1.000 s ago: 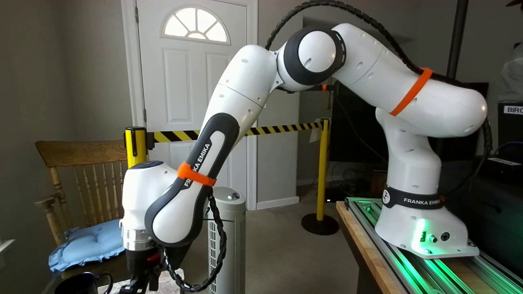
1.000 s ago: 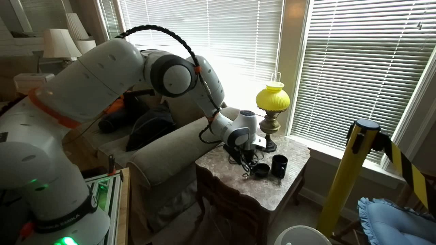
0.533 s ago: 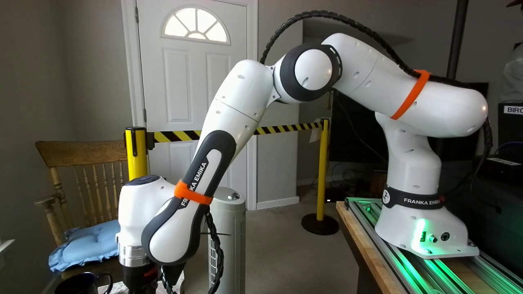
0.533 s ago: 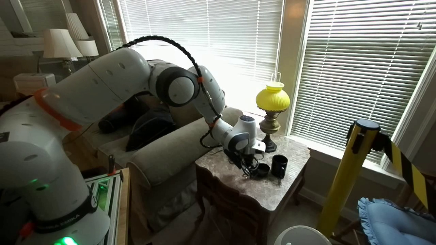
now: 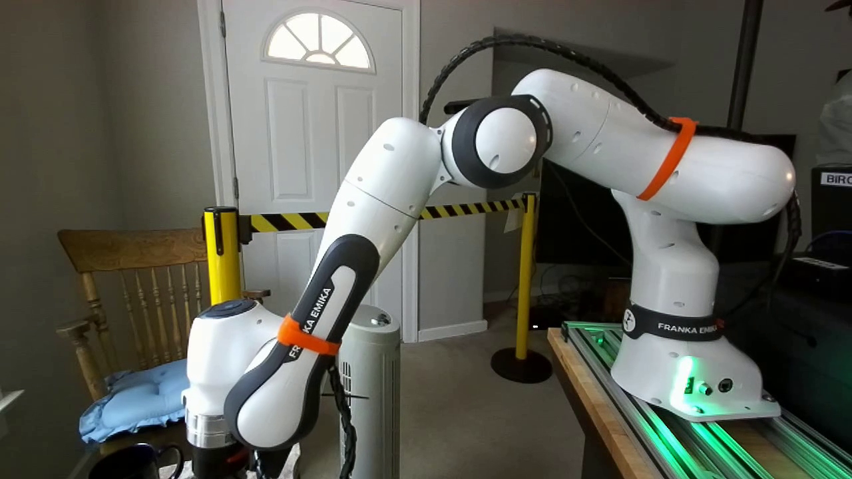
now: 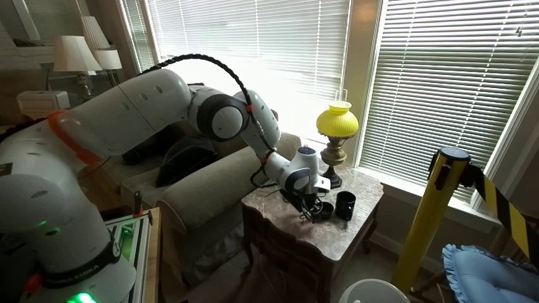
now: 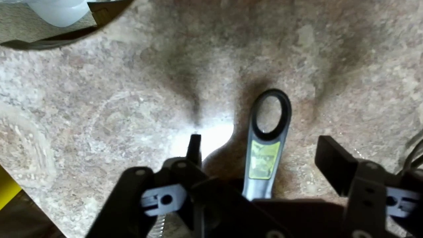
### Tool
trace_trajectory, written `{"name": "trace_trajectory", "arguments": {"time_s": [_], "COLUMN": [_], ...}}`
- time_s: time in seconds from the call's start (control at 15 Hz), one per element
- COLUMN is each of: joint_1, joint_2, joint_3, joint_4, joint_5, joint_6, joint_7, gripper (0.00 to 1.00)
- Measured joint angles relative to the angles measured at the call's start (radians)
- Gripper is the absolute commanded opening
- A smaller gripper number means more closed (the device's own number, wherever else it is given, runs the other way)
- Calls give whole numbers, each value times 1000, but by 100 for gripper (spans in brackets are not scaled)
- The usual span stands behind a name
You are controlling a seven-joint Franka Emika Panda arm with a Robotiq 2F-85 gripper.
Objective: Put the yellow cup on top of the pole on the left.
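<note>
The pole is a thick yellow upright post [image 5: 223, 259] with striped tape at its top; it also shows in an exterior view [image 6: 427, 223], right of the marble-topped table. I see no yellow cup. In the wrist view a grey handle [image 7: 277, 145] has a black ring end and a yellow-green label [image 7: 263, 160]; its lower part is hidden behind the gripper. My gripper [image 7: 261, 147] is open and empty, with the handle in view between its fingers, apart from both. In an exterior view the gripper [image 6: 312, 214] is low over the table, beside a small black round vessel [image 6: 326, 210].
A black mug [image 6: 345, 206] stands right of the small vessel. A lamp with a yellow shade [image 6: 337, 124] stands at the back of the table [image 6: 337, 240]. A sofa arm [image 6: 227, 185] borders the table. A white tower fan [image 5: 373, 372] and a chair [image 5: 133, 253] stand nearby.
The arm has moved down. My gripper has come closer to the table and the small black vessel, and has partly dropped out of the bottom of an exterior view. The mug and pole have not moved.
</note>
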Motion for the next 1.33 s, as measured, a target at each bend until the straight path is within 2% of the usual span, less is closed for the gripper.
{"name": "trace_trajectory", "arguments": {"time_s": [0.47, 0.53, 0.6, 1.07, 1.33], "joint_1": [17, 19, 23, 32, 38], "joint_2": [12, 12, 11, -13, -80], "joint_3": [0, -2, -6, -13, -14], "joint_4": [37, 41, 44, 42, 8], "joint_5": [0, 0, 0, 0, 0], "joint_6": [24, 26, 28, 23, -55], "joint_7": [0, 0, 1, 13, 23], "gripper": [5, 3, 6, 6, 6]}}
